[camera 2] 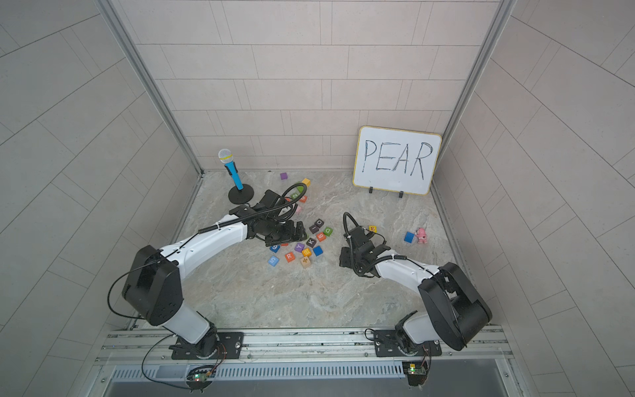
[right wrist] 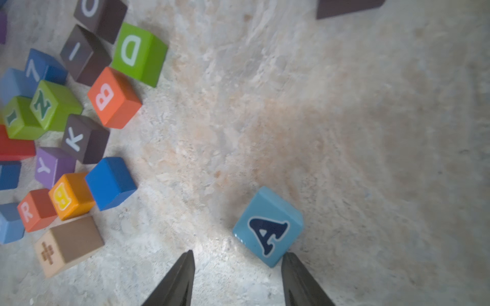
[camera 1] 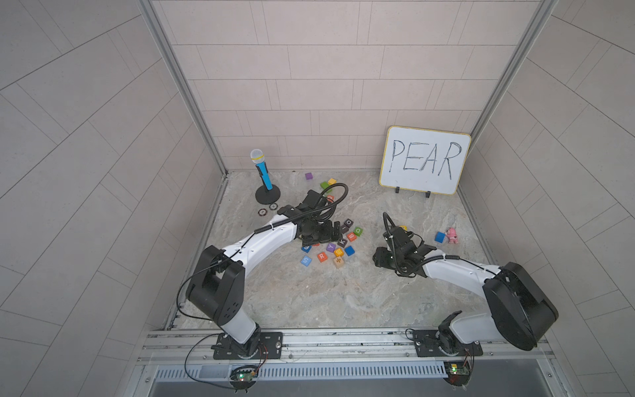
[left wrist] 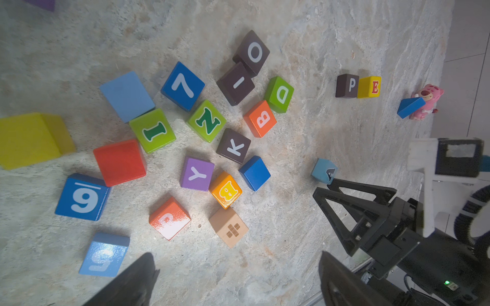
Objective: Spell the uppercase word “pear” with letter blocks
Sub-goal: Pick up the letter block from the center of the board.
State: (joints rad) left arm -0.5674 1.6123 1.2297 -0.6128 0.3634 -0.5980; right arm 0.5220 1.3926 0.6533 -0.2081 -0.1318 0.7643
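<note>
A block [right wrist: 267,226] just beyond right gripper [right wrist: 238,255], perhaps touching one jaw

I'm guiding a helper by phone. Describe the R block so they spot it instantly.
Left of the PEAR whiteboard, a heap of cubes lies by the left arm. On its edge nearest the robot bases, the R block sits between a light blue 5 cube and a tan cube. Only it shows a white R on orange-red.

This looks like a robotics lab test cell, with a left arm [camera 1: 264,239] and right arm [camera 1: 457,269] bolted to an aluminium rail [camera 1: 343,338], tile-print wall panels [camera 1: 309,68] boxing in a marble-patterned surface [camera 1: 326,299], and a whiteboard [camera 1: 425,160] reading PEAR.
</note>
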